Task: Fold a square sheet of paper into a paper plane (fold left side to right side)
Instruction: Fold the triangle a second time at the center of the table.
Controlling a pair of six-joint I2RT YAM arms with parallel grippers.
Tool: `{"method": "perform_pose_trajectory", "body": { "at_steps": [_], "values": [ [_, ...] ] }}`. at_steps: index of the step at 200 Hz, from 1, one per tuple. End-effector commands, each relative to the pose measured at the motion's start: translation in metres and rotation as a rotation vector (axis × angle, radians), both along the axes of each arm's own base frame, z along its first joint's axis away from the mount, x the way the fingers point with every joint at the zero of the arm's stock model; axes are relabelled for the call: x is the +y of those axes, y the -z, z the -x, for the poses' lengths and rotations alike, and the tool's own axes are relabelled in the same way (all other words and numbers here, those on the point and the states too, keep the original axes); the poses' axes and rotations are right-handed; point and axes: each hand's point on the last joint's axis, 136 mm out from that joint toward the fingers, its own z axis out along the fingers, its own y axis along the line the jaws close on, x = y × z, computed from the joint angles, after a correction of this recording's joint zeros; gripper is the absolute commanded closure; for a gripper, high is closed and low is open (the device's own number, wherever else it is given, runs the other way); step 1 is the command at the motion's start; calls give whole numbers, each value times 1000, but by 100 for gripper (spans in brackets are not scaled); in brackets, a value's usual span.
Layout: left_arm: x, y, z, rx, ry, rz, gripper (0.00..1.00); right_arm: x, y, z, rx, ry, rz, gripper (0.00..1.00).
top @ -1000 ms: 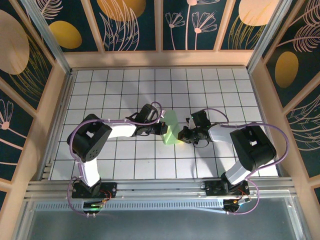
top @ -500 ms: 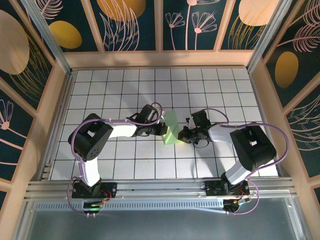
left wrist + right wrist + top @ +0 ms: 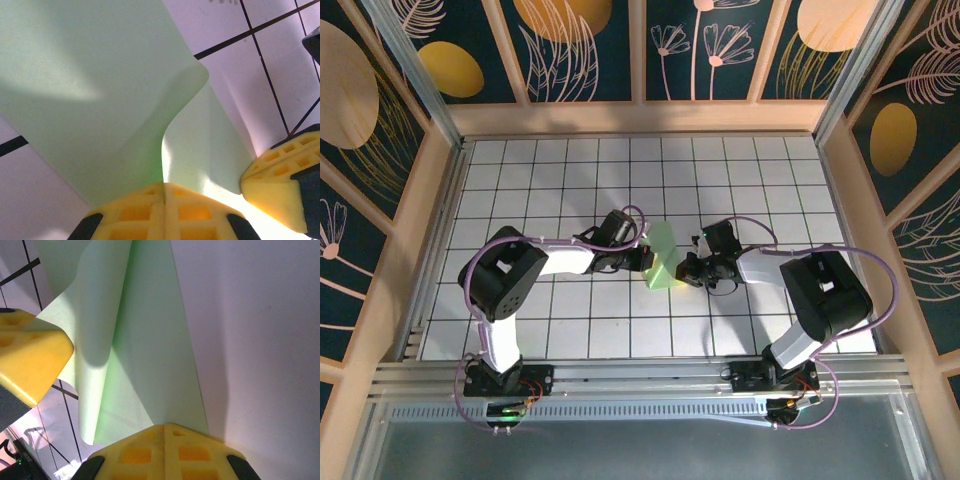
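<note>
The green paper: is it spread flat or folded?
Partly folded: the green paper has one flap curling up over a lower layer.

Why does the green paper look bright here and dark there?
Left wrist view: a bright patch crosses the thin pale-green paper sheet, darker under its curled flap; right wrist view: the curl casts a shadow band; top view: brighter near the right gripper.

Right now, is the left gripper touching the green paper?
Touching. The left wrist view shows the green paper running straight into the shut left gripper with no gap.
</note>
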Motion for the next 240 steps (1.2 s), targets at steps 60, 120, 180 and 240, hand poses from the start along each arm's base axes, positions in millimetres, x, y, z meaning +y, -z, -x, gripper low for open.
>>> {"method": "perform_pose_trajectory", "body": {
  "at_steps": [60, 120, 180, 240],
  "values": [
    [9, 20, 2, 8, 19, -58, 100, -9, 12, 3, 26, 1, 83, 100],
    [10, 29, 2, 22, 25, -88, 100, 4, -39, -18, -83, 17, -30, 100],
    [12, 33, 4, 34, 27, -101, 100, 24, -52, -36, -127, 33, -116, 100],
    [13, 36, 5, 41, 30, -107, 100, 49, -43, -48, -117, -11, -134, 100]
  ]
}}
